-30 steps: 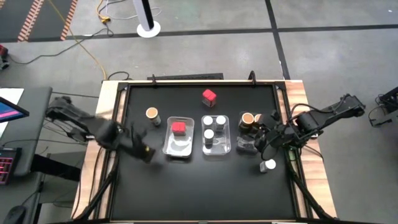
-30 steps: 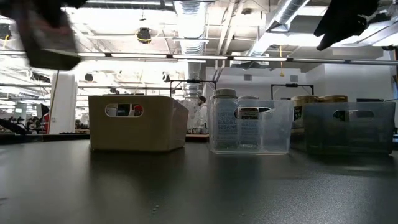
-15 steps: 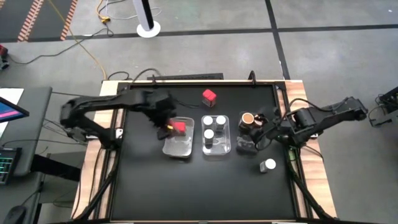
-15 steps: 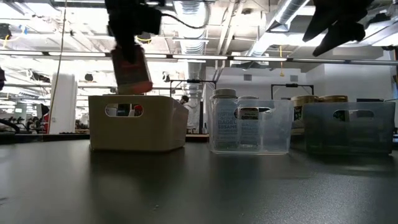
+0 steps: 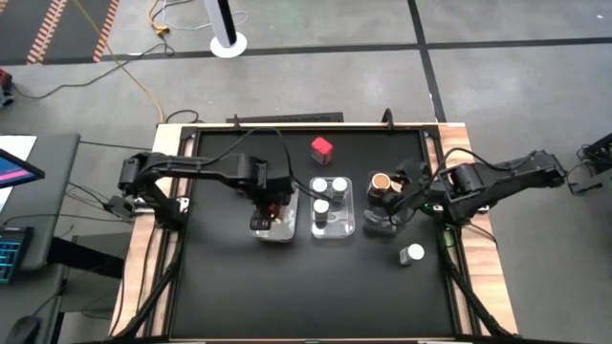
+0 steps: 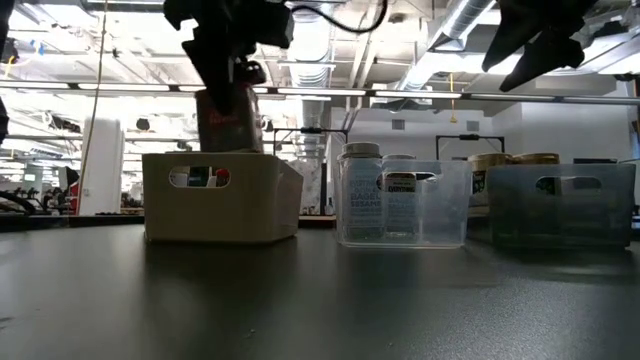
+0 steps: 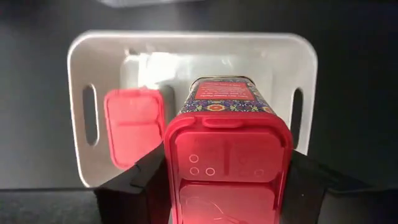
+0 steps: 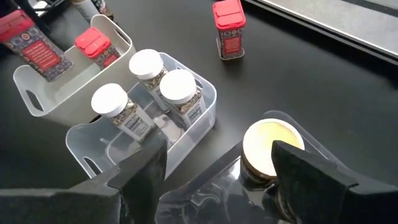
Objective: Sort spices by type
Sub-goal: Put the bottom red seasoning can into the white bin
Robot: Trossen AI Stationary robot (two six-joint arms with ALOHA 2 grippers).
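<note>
Since a second ago my left gripper (image 5: 271, 199) has swung across, clenched on a red box (image 7: 227, 155), above the left tray (image 7: 186, 46) holding another. Next: lower, release. My right gripper (image 5: 406, 203) hovers spread, probably empty, over the right tray (image 8: 205, 186).

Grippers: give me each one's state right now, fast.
Left gripper: shut on a red spice box, above the left tray.
Right gripper: open, holding nothing.

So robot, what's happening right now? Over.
Left gripper shut on red spice box, over left tray. Right gripper open, above tan-lidded jar. Nothing blocking.
</note>
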